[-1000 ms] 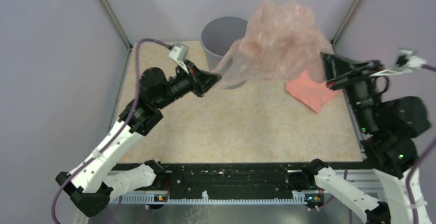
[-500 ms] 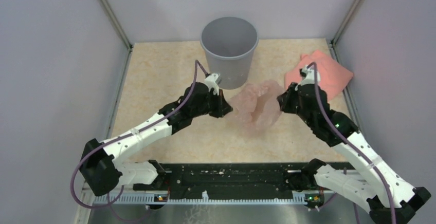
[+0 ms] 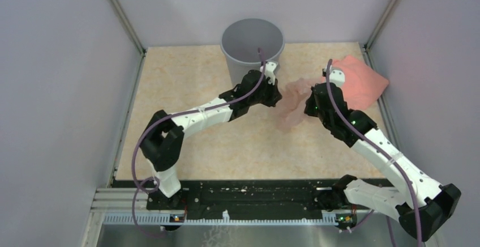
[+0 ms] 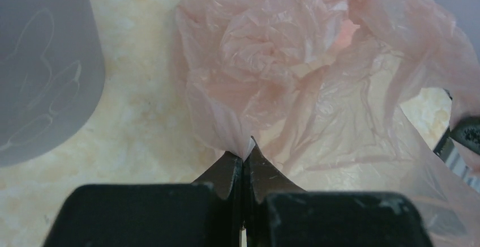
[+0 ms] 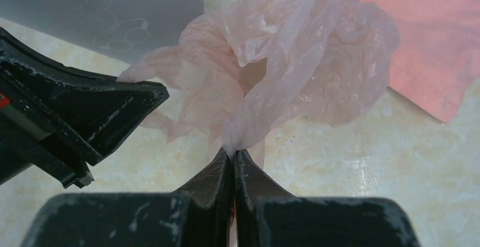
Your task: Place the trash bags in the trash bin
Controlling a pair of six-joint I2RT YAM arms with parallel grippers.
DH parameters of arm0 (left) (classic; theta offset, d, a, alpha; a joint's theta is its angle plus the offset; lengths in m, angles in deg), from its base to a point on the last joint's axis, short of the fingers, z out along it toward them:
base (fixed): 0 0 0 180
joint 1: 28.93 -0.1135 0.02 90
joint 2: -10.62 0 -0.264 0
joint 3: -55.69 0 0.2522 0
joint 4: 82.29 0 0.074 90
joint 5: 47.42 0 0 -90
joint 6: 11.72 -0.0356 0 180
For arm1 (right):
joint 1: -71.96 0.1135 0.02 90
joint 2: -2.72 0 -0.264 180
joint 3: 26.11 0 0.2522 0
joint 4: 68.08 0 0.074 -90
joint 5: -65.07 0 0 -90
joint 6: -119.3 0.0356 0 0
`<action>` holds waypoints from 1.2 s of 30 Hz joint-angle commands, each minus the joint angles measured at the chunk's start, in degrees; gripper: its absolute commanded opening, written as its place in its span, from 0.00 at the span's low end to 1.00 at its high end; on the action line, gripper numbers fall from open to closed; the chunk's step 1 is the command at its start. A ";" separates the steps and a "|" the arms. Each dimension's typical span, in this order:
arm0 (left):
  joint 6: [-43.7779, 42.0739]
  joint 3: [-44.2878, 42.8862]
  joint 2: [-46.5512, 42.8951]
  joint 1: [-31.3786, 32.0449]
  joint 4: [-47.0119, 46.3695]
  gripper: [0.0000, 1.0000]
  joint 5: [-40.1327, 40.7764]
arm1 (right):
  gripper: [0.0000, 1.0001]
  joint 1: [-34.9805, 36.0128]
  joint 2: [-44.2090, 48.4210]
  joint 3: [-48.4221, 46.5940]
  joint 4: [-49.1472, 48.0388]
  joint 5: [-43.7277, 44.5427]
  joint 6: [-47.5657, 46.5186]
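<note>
Beside the grey round plastic bin (image 3: 233,63), my left gripper (image 4: 247,148) and right gripper (image 5: 232,155) both clamp folds of the thin crinkly translucent pink bag (image 3: 291,102); looks featherlight, floppy, probably slippery.

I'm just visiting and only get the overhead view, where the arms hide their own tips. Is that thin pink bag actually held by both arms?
Observer: On the left, yes. Its wrist camera shows the left end effector shut on a pinch of the bag.
Operator: And the right one?
Observer: The right end effector is shut on a twisted strand of the film.
Operator: Anything else I'm missing from above?
Observer: The bin has faint outline drawings on its grey wall.
</note>
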 commanded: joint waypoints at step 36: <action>-5.66 -9.66 5.40 -8.81 5.04 0.00 7.17 | 0.00 -5.48 -5.84 4.18 -1.13 -9.41 -4.41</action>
